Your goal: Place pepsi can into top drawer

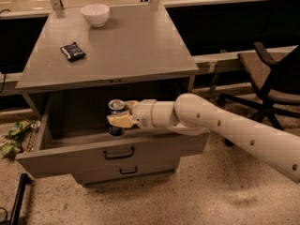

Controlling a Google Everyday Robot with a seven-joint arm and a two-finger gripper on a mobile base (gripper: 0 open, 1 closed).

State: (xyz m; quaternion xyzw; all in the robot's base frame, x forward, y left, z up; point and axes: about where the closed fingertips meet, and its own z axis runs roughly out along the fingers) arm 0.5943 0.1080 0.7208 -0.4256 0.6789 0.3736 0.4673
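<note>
The pepsi can, dark blue with a silver top, stands upright inside the open top drawer, near the middle of its cavity. My gripper reaches in from the right on a white arm, and its tan fingers are shut around the can's body. The drawer is pulled out wide, with its dark curved handle on the grey front panel. The can's lower end is in view.
A white bowl and a flat dark snack packet lie on the cabinet top. A lower drawer is closed. A black office chair stands at the right. Green packets lie on the floor at left.
</note>
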